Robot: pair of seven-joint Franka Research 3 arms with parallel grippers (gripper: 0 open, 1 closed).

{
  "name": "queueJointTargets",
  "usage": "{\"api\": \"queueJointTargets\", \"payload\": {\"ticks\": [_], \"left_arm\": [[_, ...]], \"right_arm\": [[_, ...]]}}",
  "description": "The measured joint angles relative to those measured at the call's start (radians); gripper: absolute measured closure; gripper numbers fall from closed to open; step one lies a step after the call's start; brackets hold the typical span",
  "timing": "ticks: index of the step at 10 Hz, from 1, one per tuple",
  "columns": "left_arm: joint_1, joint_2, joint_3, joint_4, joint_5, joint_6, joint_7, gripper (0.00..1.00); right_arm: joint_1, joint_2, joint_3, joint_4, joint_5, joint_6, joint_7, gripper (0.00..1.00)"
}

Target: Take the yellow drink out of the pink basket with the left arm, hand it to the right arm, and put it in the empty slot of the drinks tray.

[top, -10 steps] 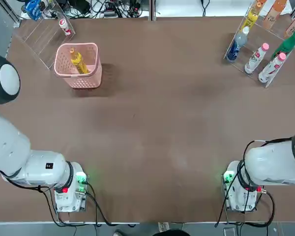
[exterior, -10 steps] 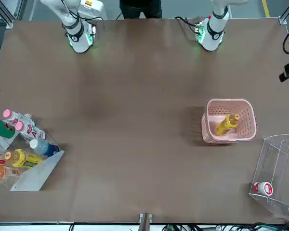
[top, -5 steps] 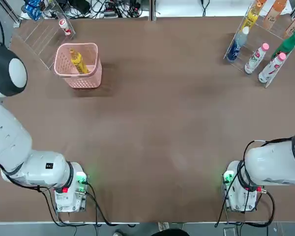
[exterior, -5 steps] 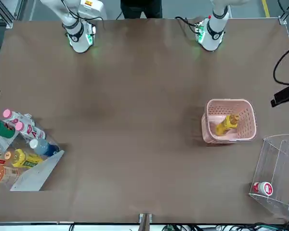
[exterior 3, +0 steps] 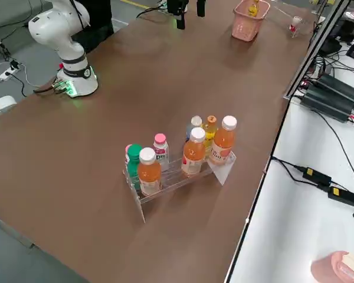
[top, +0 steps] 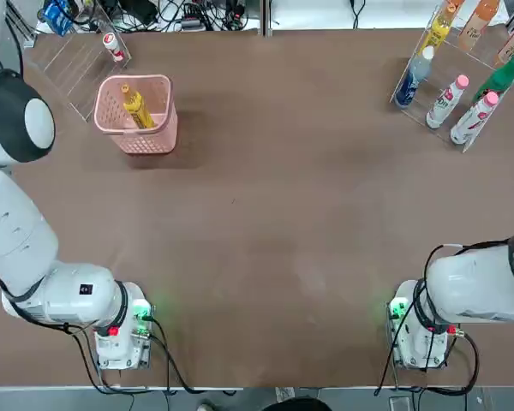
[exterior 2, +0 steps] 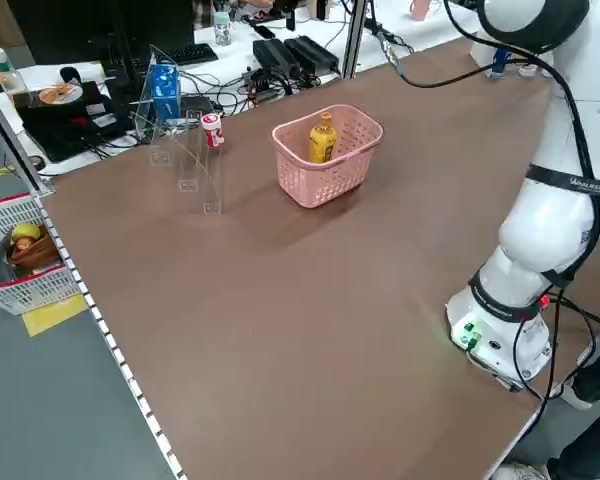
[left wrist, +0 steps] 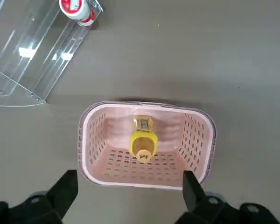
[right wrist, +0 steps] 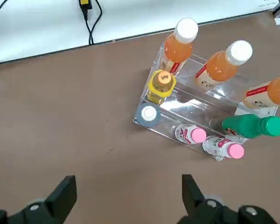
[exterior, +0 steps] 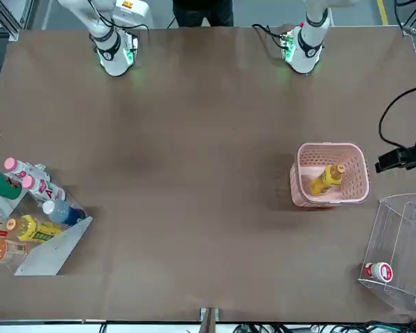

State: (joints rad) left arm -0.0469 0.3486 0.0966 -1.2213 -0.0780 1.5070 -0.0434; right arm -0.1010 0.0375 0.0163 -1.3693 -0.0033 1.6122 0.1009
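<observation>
Your left two-finger black gripper (left wrist: 130, 196) is hovering near the pale-pink lattice basket (left wrist: 147, 183), fingers spread, apparently to straddle the yellow plastic bottle (left wrist: 143, 142) leaning inside near the middle. Your right black gripper (right wrist: 129, 198) is waiting empty, fingers spread, facing the clear rack (right wrist: 196, 105).

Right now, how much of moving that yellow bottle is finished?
Nothing yet: the yellow bottle is in the pink basket. The left gripper hangs open over it, holding nothing. Lifting, handing over to the right gripper and racking remain.
</observation>
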Motion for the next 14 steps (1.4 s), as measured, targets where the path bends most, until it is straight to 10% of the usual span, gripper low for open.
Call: {"api": "queueJointTargets", "payload": {"ticks": [14], "left_arm": [[-0.005,-0.09,-0.047,-0.429,0.022,0.423,-0.059,0.01]], "right_arm": [[0.0,0.0,0.0,0.0,0.0,0.0,0.0,0.01]]}}
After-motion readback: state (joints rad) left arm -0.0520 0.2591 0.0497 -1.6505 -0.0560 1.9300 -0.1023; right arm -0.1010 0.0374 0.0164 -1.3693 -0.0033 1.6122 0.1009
